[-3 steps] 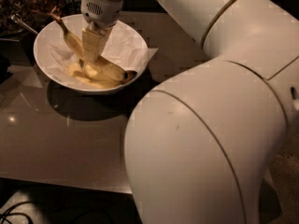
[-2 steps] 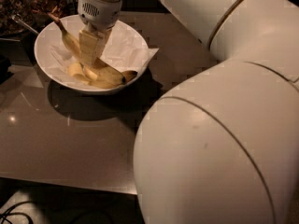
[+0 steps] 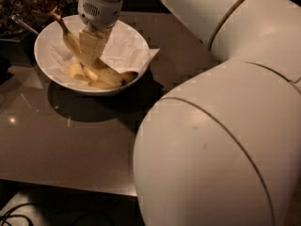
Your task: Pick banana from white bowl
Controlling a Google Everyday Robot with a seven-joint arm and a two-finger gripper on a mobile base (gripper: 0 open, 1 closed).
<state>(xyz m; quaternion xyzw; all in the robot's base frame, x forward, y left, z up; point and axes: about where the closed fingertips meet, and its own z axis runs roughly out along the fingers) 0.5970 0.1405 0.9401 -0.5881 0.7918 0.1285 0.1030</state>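
Observation:
The white bowl [image 3: 47, 62] stands at the back left of the table, lined with crumpled white paper [image 3: 128, 51]. The banana [image 3: 70, 39], pale yellow with a long thin brown stem pointing up and left, leans against the bowl's left inside. My gripper [image 3: 91, 60] reaches straight down into the bowl and sits right against the banana's middle, hiding it. Two bananas joined at a dark brown crown [image 3: 110, 76] lie on the bowl's bottom just below the gripper.
My big white arm [image 3: 211, 149] fills the right half of the view and hides the table there. The glossy brown table [image 3: 70, 140] has its front edge at the lower left. Dark clutter [image 3: 28, 4] and a thin metal handle [image 3: 21, 25] lie behind the bowl.
The gripper stays low in the bowl at the banana. The arm's elbow has swung right and nearer to the camera. The banana's stem sits slightly higher.

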